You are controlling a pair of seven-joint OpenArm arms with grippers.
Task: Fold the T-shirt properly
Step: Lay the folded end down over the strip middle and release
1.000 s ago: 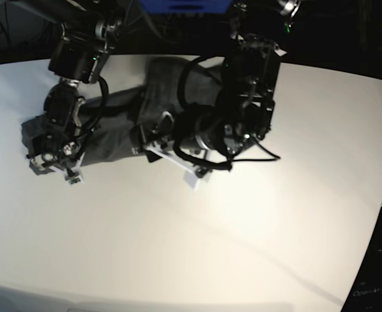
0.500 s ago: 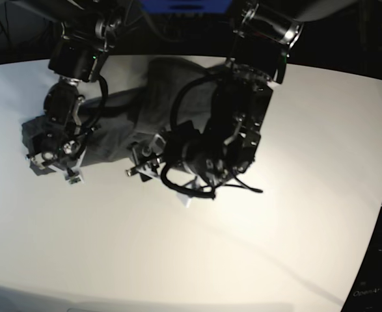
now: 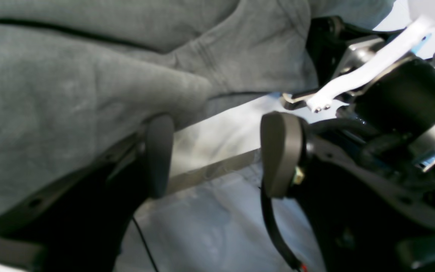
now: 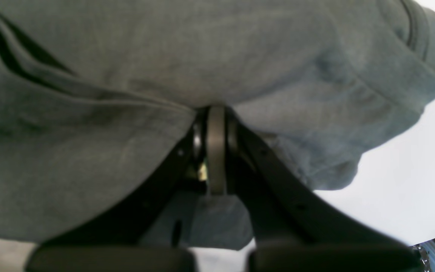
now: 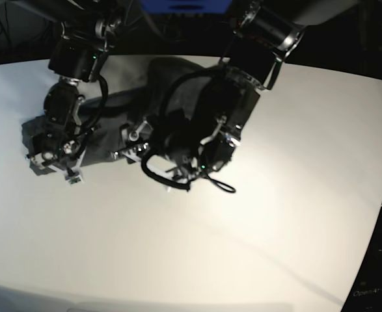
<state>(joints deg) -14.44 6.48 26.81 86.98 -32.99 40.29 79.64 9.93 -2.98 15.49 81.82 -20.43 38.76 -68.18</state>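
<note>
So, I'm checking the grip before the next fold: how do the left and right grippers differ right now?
The left gripper is open, its dark pads apart with white table between them; the right gripper is shut on the dark grey cloth T-shirt. The left sits at the shirt's lower edge holding nothing; the right pinches a fold. Only the right is low against the shirt.

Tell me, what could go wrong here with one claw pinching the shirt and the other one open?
The right claw is shut on only a small pinch of the T-shirt, so the soft cloth might slip out if pulled. The left claw stands open at the shirt's edge with bare table between its pads; closing there may catch little or no cloth.
</note>
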